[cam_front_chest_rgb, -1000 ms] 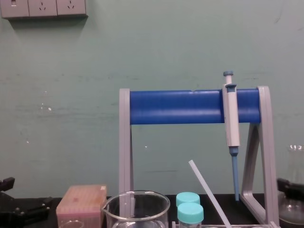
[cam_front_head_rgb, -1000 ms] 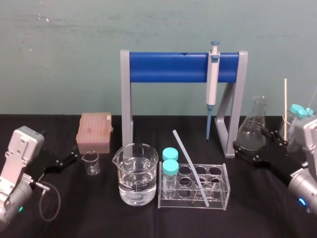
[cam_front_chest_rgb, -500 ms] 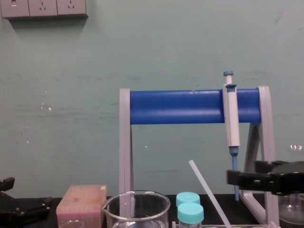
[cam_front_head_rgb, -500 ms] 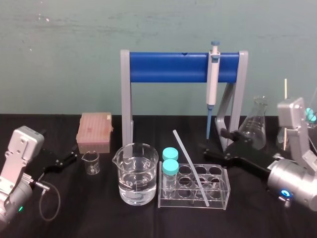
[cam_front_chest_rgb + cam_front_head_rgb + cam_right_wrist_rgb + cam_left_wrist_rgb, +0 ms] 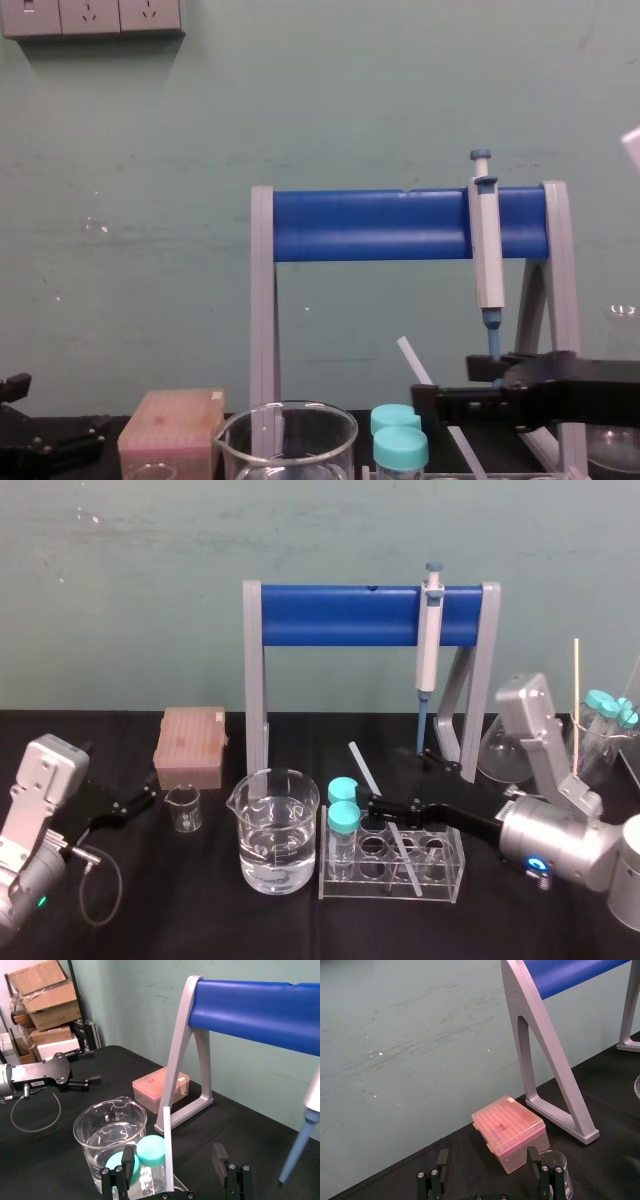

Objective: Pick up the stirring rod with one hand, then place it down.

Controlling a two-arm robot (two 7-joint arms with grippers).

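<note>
Head high, chest low, wrists close

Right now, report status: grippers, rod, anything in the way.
Right gripper open, straddling the stirring rod, not closed on it. Left gripper open, parked at far left. Rod leans in the test-tube rack. Teal-capped tubes close beside the right gripper.

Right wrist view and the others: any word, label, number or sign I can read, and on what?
Nothing here can be read.
Left gripper: small dark print on its pale plate, too small to read.
Cardboard boxes: no legible print.
Pipette: no readable markings.
Wall sockets: no lettering.
Right gripper, jaws open around the stirring rod: no marking.
</note>
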